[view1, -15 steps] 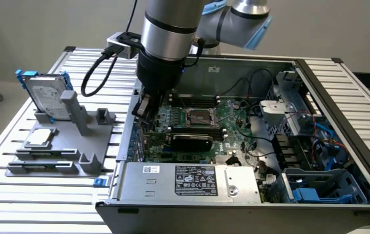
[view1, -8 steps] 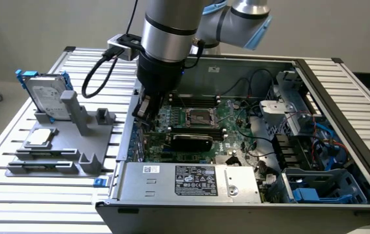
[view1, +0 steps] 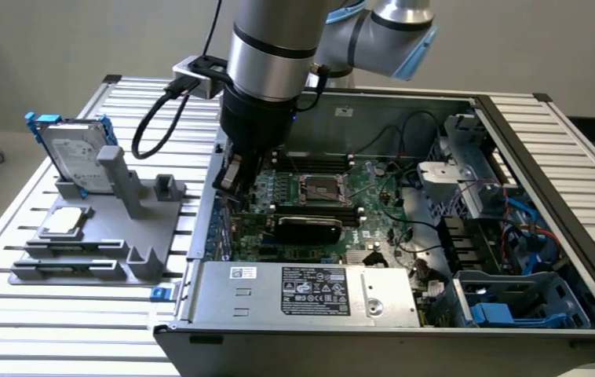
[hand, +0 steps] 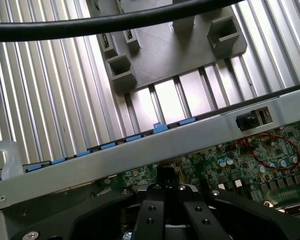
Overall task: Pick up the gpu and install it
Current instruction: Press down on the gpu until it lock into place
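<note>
The gpu point(view1: 308, 228), with its black rounded shroud, stands on edge on the green motherboard point(view1: 376, 208) inside the open computer case, just in front of the CPU socket point(view1: 319, 188). My gripper point(view1: 231, 182) hangs inside the case by its wall on the exterior view's left, a little to that side of the shroud and slightly above it. In the wrist view the black fingers point(hand: 152, 212) slant together to a closed tip at the gripper point(hand: 165, 187) over the motherboard point(hand: 260, 155). I see nothing held between them.
A grey holder point(view1: 99, 236) point(hand: 165, 45) stands on the slatted table beside the case and carries a silver hard drive with blue rails point(view1: 67, 153). The case wall point(hand: 140, 145) runs close by the gripper. The power supply point(view1: 308, 290) fills the case's near side. A black cable point(hand: 90, 22) crosses above.
</note>
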Motion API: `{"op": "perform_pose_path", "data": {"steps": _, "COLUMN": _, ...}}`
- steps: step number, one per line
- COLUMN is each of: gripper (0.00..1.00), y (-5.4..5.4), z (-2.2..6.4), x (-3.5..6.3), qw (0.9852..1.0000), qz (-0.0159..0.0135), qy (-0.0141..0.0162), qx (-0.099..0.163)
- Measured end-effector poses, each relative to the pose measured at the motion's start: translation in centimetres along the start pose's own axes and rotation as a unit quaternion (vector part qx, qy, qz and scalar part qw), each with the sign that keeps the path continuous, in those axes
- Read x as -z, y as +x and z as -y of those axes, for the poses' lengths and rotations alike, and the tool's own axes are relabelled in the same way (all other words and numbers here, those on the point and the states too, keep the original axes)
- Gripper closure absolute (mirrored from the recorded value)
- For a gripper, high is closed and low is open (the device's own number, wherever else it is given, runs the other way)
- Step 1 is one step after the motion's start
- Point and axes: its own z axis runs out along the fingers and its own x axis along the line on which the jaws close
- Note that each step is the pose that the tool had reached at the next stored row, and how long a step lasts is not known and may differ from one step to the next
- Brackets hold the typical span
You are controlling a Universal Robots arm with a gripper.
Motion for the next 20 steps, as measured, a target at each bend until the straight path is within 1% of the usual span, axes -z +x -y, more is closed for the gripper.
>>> {"op": "perform_pose_path", "data": {"steps": 9, "gripper": 0.89, "y": -0.07, "z": -0.05, "x": 0.0, "qw": 1.0, "qz": 0.0009, "qy": -0.0006, "qx": -0.005}}
{"op": "perform_pose_path", "data": {"steps": 15, "gripper": 0.89, "y": -0.1, "z": -0.08, "x": 0.12, "qw": 1.0, "qz": 0.0005, "qy": -0.002, "qx": -0.005}}
{"op": "perform_pose_path", "data": {"steps": 20, "gripper": 0.89, "y": -0.14, "z": -0.12, "x": 0.23, "qw": 1.0, "qz": 0.0002, "qy": -0.0024, "qx": -0.004}}
